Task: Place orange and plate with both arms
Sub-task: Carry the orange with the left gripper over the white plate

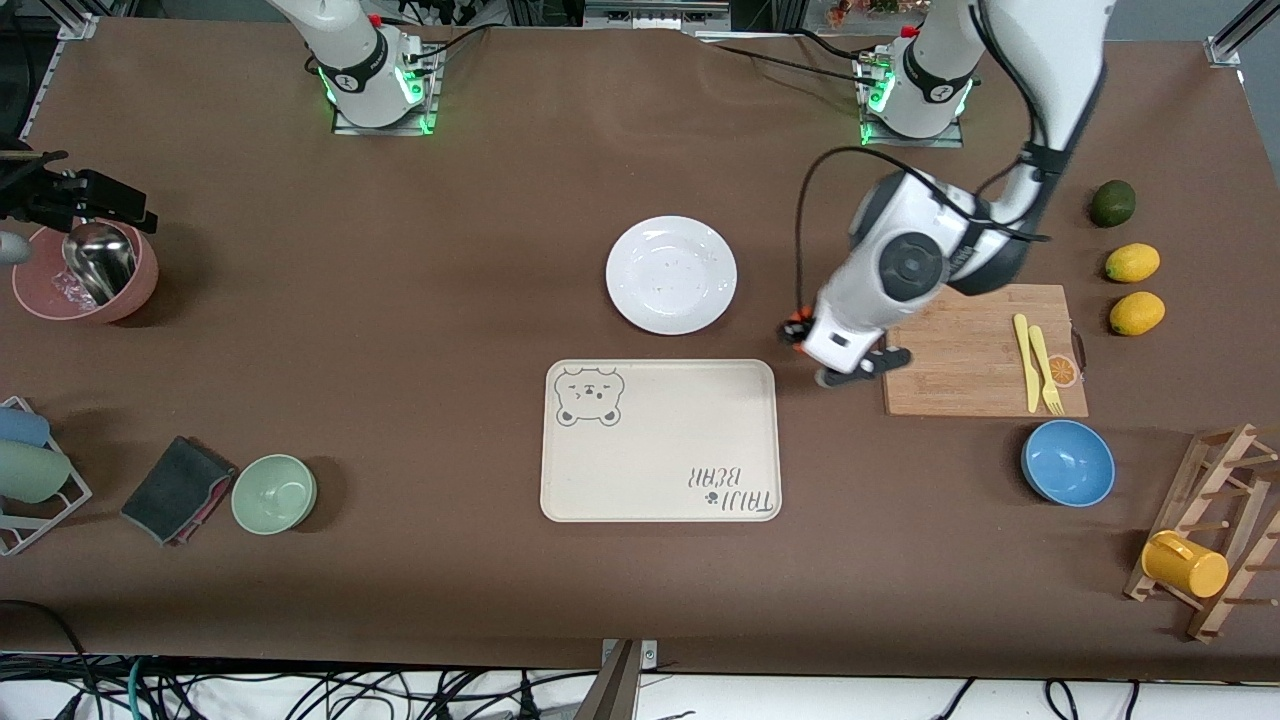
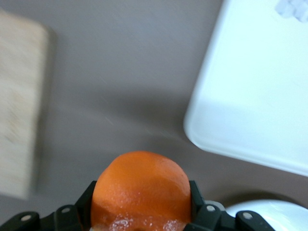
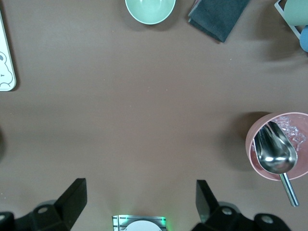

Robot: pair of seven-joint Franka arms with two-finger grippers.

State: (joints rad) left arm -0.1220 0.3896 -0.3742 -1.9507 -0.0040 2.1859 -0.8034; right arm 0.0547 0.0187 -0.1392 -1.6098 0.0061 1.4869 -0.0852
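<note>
My left gripper is shut on the orange, which is small and round, and holds it over the bare table between the beige bear tray and the cutting board. In the left wrist view the orange fills the space between the black fingers, and the tray's corner lies close by. The white plate sits empty mid-table, farther from the front camera than the tray. My right gripper waits, open and empty, over the pink bowl at the right arm's end; it also shows in the right wrist view.
The cutting board carries a yellow knife and fork. A blue bowl, two lemons, a dark green fruit and a rack with a yellow mug are at the left arm's end. A green bowl and a grey cloth lie at the right arm's end.
</note>
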